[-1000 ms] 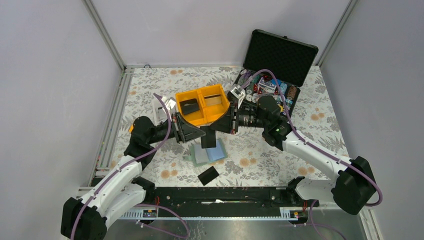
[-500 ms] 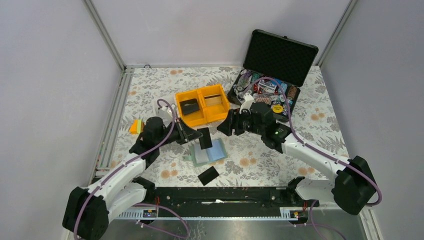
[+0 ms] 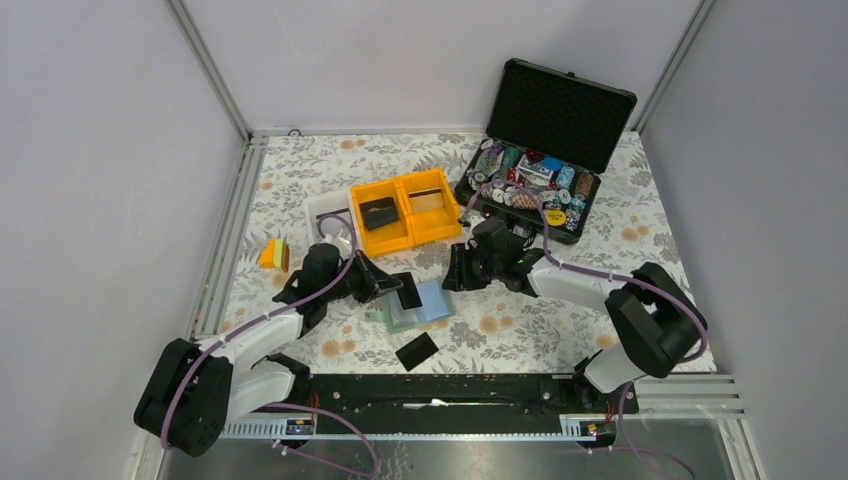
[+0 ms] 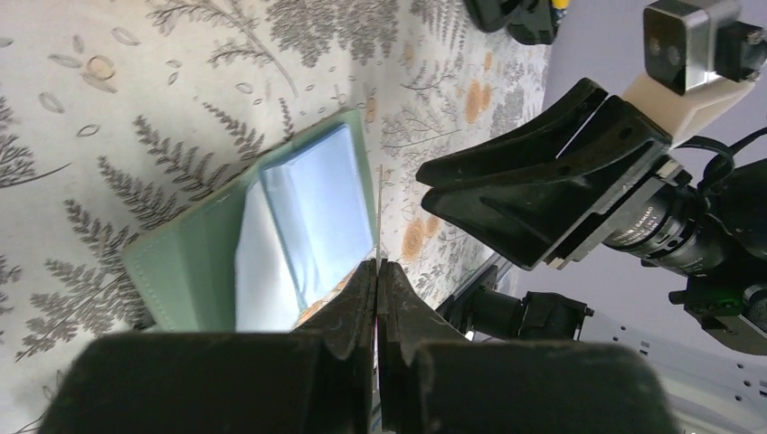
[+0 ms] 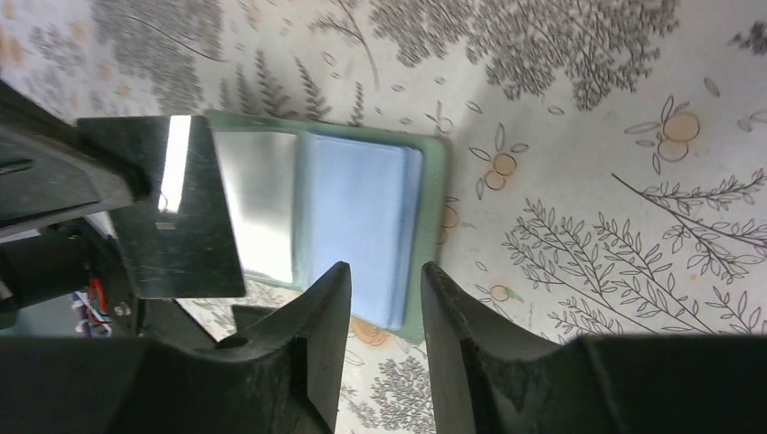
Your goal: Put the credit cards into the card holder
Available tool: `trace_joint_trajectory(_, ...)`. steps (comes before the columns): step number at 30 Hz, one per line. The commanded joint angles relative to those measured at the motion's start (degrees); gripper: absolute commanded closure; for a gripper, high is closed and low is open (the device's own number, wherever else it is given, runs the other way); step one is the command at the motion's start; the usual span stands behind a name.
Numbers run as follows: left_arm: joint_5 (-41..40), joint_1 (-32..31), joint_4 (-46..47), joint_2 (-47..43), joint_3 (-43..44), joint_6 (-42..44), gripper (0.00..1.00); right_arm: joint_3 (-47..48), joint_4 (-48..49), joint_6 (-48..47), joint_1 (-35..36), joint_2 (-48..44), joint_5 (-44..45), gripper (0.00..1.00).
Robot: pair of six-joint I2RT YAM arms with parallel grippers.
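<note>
Overhead alone, loose card (image 3: 416, 351) near card holder (image 3: 421, 304)

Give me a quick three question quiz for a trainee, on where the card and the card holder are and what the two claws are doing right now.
1. True or false: the left claw is shut on a black card.
2. The card holder lies: A) closed, B) open with its pale blue pockets facing up, C) propped upright.
3. Which claw hangs open near the card holder, gripping nothing?
Key: 1 true. 2 B. 3 the right claw.
</note>
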Motion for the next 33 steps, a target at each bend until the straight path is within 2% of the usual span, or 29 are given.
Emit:
trace_joint_trajectory(1, -2.9, -0.2, 4.5, 1.3, -2.2, -2.3, 1.0, 1.9, -0.6, 0.1, -0.5, 3.5, -1.6, 0.6)
trace_joint_trajectory(21, -4.6, -0.2, 10.3, 7.1, -6.6, -2.8, 1.0, 0.5, 1.8, 0.9, -3.2, 9.6, -7.8, 0.67)
trace_joint_trajectory(33, -1.0, -0.2, 22.1, 11.6, -9.2, -6.9, 1.0, 0.0, 2.5, 2.3, -3.6, 10.5, -9.0, 0.72)
